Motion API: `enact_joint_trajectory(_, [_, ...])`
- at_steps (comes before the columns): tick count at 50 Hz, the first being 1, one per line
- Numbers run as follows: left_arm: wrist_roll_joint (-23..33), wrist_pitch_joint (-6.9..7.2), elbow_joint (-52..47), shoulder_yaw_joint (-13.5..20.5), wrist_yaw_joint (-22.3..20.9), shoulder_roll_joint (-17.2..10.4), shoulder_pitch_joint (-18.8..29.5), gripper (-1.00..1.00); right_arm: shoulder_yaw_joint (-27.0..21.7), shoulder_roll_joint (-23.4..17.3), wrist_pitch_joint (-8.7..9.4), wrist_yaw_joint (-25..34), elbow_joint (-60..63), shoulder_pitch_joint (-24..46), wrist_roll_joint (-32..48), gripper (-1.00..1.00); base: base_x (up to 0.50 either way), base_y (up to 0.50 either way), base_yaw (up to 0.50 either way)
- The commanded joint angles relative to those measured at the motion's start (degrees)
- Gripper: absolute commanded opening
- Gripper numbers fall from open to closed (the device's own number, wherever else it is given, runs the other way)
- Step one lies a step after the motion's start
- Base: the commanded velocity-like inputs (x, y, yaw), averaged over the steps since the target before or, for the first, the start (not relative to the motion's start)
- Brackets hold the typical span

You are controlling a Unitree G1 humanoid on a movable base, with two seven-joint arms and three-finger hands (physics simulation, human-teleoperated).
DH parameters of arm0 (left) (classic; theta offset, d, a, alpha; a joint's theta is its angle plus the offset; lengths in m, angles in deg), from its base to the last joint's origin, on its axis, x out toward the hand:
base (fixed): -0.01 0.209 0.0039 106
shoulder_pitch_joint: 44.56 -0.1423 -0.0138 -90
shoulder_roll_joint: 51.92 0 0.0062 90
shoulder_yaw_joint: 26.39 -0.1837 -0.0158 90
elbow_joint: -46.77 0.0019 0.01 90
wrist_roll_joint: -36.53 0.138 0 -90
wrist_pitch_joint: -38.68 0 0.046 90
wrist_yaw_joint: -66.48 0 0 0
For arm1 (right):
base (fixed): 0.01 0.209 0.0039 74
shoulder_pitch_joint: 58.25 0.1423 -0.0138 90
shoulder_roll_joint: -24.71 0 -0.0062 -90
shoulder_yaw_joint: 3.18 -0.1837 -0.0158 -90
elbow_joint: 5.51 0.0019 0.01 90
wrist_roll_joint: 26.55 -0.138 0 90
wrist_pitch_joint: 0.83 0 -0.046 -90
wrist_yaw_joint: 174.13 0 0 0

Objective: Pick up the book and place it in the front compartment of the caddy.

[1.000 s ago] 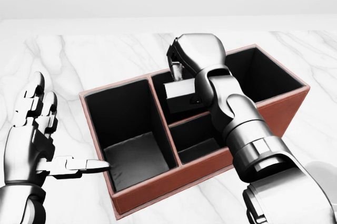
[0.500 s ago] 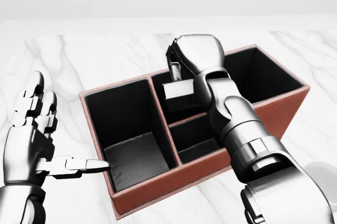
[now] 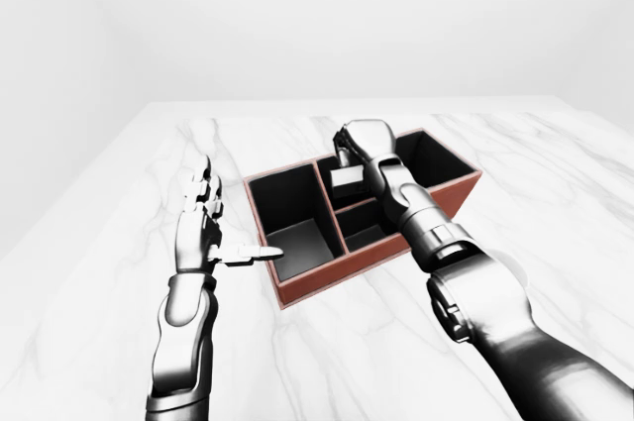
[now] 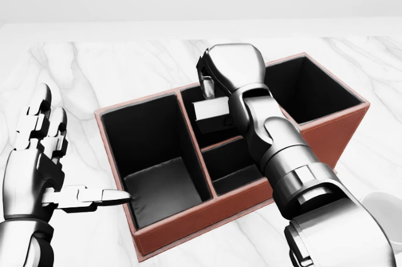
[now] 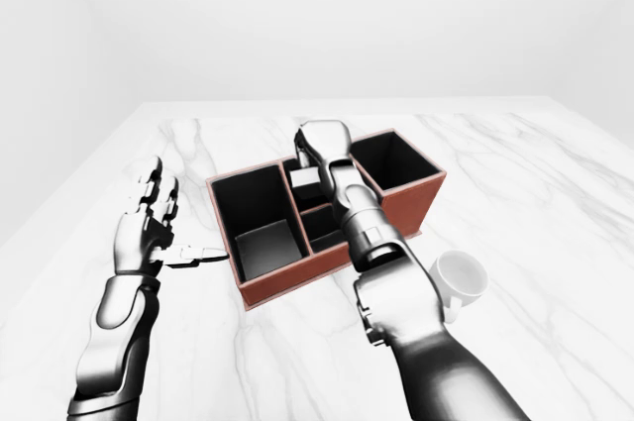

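The caddy (image 4: 188, 224) is a red-brown box with black-lined compartments: a large one on the left, two small ones in the middle, a large one on the right. My right hand (image 4: 207, 86) reaches over it from the lower right and is shut on the book (image 4: 211, 109). The book is small and pale grey. It hangs tilted inside the upper middle compartment, with its top edge about level with the rim. My left hand (image 4: 68, 161) stands open to the left of the caddy, its thumb pointing at the caddy's left wall without touching the book.
A white mug (image 5: 458, 280) stands on the marble table (image 3: 119, 243) to the right of the caddy, close to my right forearm. The table's edges run along the far top and the left of the eye views.
My right hand, with the book in it, has crept slightly down and to the left over the upper middle compartment. The left hand and the caddy have stayed still.
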Motion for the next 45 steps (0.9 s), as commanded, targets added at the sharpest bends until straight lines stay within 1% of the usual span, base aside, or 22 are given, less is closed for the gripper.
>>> enact_joint_trajectory(1, [-0.04,0.0,-0.22,0.04,0.01,-0.01,-0.01,1.0,-0.68,0.04,0.0,-2.67,0.17,0.91,0.98,-1.0,0.0,0.0,0.0])
enact_joint_trajectory(10, [0.02,0.0,0.02,0.01,-0.04,-0.01,-0.12,1.0,-0.59,0.15,0.0,-4.33,-0.49,0.84,1.32,-1.0,0.0,0.0,0.0])
enact_joint_trajectory(31, [0.1,0.0,0.42,0.12,0.09,-0.05,0.13,1.0,-1.11,0.45,0.0,-4.21,-1.35,0.84,-0.06,-1.0,0.0,0.0,0.0])
enact_joint_trajectory(35, [-0.26,0.0,0.43,0.42,0.27,-0.1,0.46,1.0,-1.28,0.51,0.0,-3.7,-1.41,0.79,-0.98,-1.0,0.0,0.0,0.0])
enact_joint_trajectory(40, [-1.59,0.0,0.67,1.8,0.75,-0.66,1.69,1.0,-1.23,0.65,0.0,-3.68,-1.62,0.57,-1.62,-1.0,0.0,0.0,0.0])
enact_joint_trajectory(45, [-2.08,0.0,0.91,2.17,1.0,-1.09,2.15,1.0,-1.12,0.74,0.0,-3.72,-1.84,0.58,-1.85,-1.0,0.0,0.0,0.0])
